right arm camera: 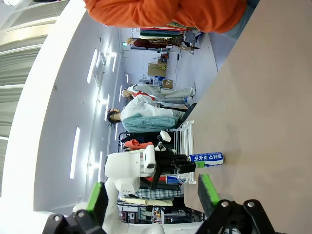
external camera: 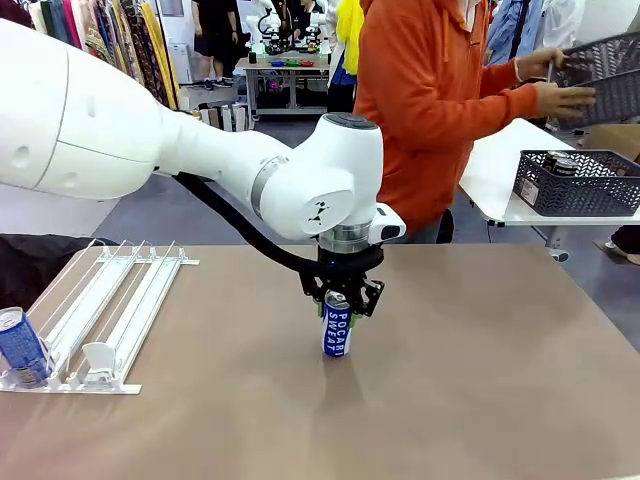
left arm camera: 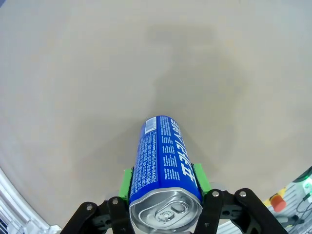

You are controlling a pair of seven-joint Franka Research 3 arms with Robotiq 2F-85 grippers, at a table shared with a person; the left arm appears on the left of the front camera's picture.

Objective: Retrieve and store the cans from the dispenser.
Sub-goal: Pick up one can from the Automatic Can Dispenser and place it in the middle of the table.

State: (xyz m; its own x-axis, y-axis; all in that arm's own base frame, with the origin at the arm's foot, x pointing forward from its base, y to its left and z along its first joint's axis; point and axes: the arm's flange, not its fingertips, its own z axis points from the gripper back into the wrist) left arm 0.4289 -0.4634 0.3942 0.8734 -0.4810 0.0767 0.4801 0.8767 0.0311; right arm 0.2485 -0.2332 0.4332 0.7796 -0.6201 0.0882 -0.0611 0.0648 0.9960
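One blue can upright on tabletop | left hand clenched around its top, can at hand's 6 o'clock | second can in dispenser, 9 o'clock | right hand released

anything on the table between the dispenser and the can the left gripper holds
Nothing: the front view shows bare table between the dispenser and the can.

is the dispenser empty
No, a blue can stands at the near end of the leftmost lane of the dispenser.
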